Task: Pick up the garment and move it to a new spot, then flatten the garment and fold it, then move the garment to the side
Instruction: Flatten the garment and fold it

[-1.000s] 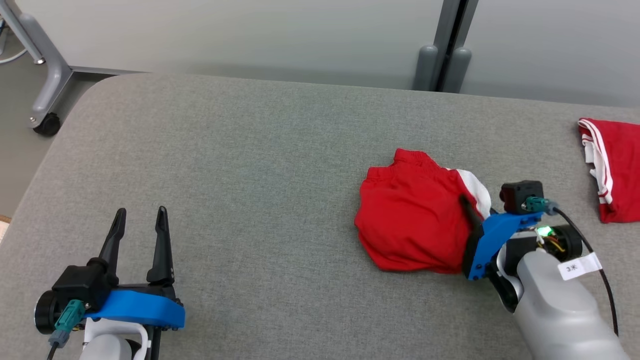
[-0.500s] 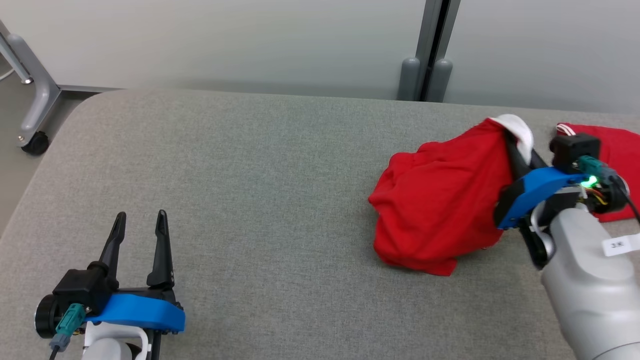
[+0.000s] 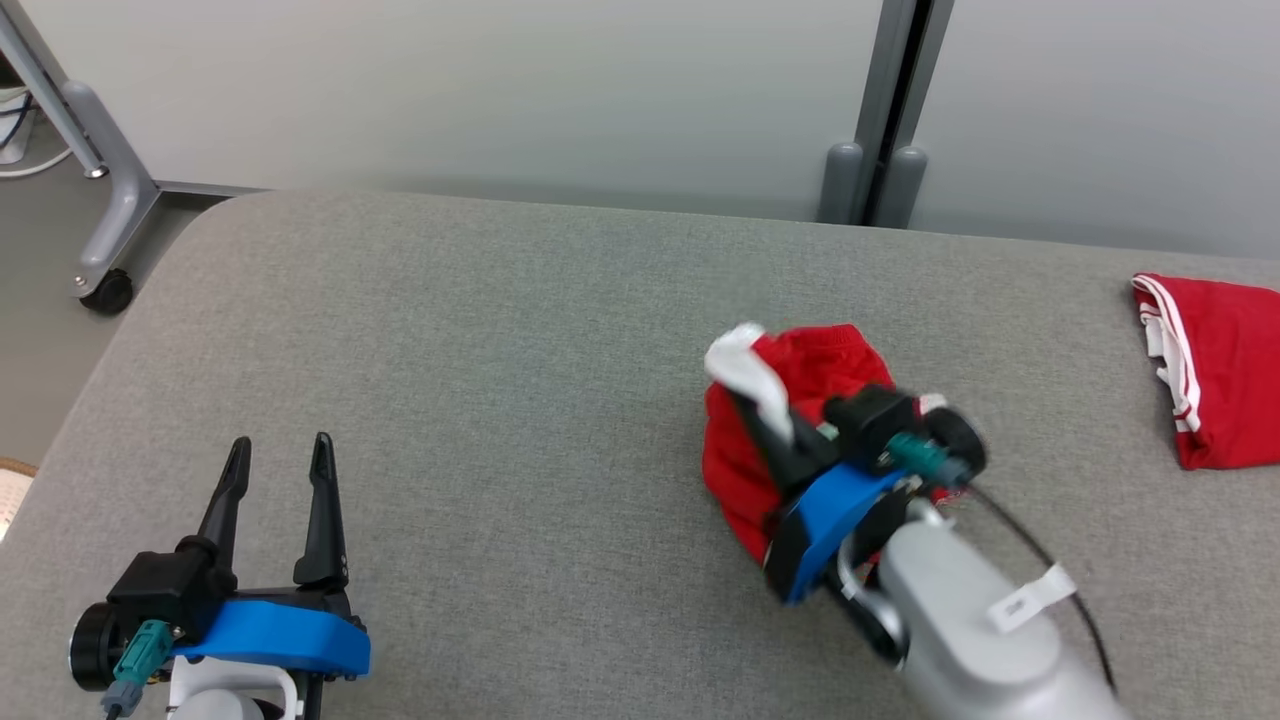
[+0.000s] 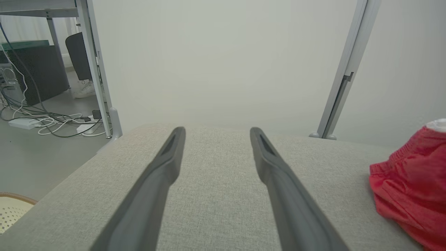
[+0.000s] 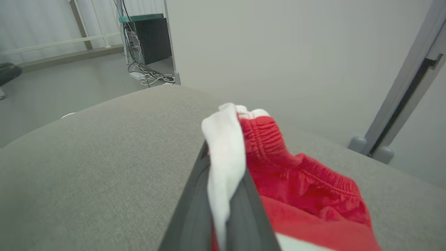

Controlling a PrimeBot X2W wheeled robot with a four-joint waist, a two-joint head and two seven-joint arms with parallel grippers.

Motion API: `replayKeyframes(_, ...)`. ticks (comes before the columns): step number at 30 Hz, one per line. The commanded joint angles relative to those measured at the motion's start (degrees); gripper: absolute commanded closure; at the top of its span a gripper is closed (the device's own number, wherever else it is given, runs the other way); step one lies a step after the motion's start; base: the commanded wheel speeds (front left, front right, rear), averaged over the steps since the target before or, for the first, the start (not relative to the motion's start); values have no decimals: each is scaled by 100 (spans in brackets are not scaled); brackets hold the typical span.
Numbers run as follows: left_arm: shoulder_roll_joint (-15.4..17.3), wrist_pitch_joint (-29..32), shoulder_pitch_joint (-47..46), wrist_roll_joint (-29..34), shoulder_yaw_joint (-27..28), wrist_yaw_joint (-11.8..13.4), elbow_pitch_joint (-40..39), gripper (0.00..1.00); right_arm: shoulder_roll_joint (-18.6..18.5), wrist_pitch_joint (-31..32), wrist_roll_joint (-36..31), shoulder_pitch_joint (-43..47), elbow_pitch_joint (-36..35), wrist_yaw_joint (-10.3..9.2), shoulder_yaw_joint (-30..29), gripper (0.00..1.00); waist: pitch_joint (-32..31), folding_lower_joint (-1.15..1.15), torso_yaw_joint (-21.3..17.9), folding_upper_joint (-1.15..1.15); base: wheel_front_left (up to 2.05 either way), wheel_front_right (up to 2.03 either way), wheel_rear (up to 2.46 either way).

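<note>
The garment is a pair of red shorts with white side panels, bunched up and lifted at the table's middle right. My right gripper is shut on its white panel, the cloth pinched between the two dark fingers and draping down below and beside them. The garment's red edge also lies at the right of the left wrist view. My left gripper hovers open above the front left of the grey table, far from the garment, with nothing between its fingers.
A second red garment with white stripes lies folded at the table's far right edge. A grey post stands behind the table and a wheeled frame leg stands off its back left corner. Cables lie on the floor.
My right gripper closed on the garment's white panel, lifted it up and back, then carried it leftward and nearer. The head camera shifted. The left arm stayed still.
</note>
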Motion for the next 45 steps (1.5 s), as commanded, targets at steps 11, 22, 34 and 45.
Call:
replayKeyframes(11,-36,-23,-32,11,21,-39,46,0,42,164,1013,804,-348,1,2146,81,30,0,80,0,0,0,0)
replayKeyframes(22,-78,-23,99,41,136,-45,51,0,46,8,1056,536,-285,1,2047,0,-106,0,-209,0,0,0,0)
replayKeyframes(34,-77,-23,266,98,234,-46,-20,0,-429,-31,409,758,-687,1,344,0,-225,0,-397,0,0,0,0)
replayKeyframes(45,-71,-23,250,129,163,-50,-57,0,-734,648,-108,1102,-909,1,-713,0,-210,0,-406,0,0,0,0)
